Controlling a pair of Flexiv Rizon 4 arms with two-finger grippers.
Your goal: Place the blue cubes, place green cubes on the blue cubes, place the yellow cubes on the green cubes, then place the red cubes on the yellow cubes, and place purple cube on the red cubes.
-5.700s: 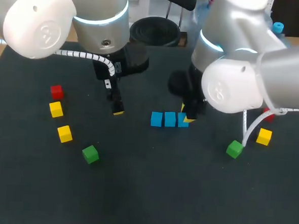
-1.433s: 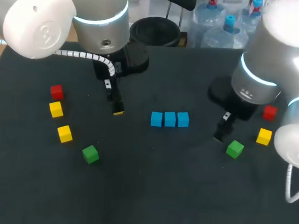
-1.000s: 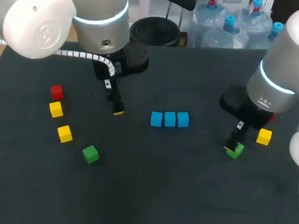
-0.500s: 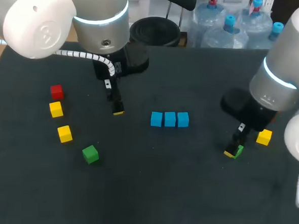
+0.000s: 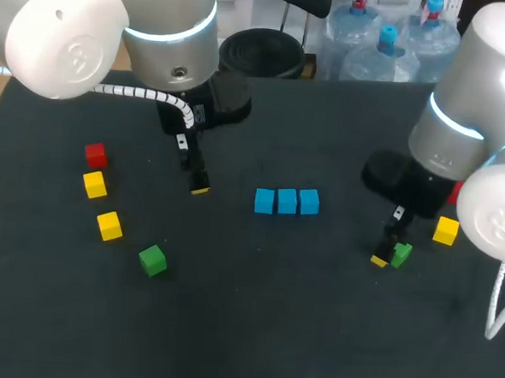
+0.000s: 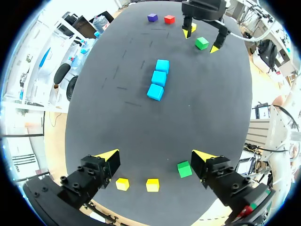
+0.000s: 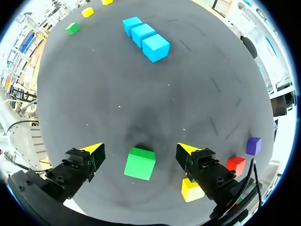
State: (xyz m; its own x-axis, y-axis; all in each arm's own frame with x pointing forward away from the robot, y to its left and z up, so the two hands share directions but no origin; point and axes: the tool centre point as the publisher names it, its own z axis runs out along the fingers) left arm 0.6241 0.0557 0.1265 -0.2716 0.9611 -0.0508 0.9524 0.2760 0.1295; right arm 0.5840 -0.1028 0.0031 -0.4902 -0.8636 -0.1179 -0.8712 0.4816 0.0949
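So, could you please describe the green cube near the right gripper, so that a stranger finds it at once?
Start from the row of three blue cubes in the middle of the table and go toward my right arm. There the green cube lies between the open fingers of the right gripper. The other green cube lies on the left side with no gripper around it.

Table (image 5: 253,326): plain matte black. Blue cubes (image 5: 287,201), middle: all three bright sky blue. Left green cube (image 5: 152,259) and right green cube (image 5: 400,254): same grass green. Left yellow cubes (image 5: 94,184) and right yellow cube (image 5: 445,230): plain yellow. Left red cube (image 5: 96,155), right red cube (image 7: 235,165): red. Purple cube (image 7: 253,145), far right: dark violet. Each cube is one flat colour. Left arm (image 5: 73,32), right arm (image 5: 490,92): white-silver shells, each with a pale blue lit ring. Left gripper (image 6: 155,154), right gripper (image 7: 139,147): black fingers, yellow tips.
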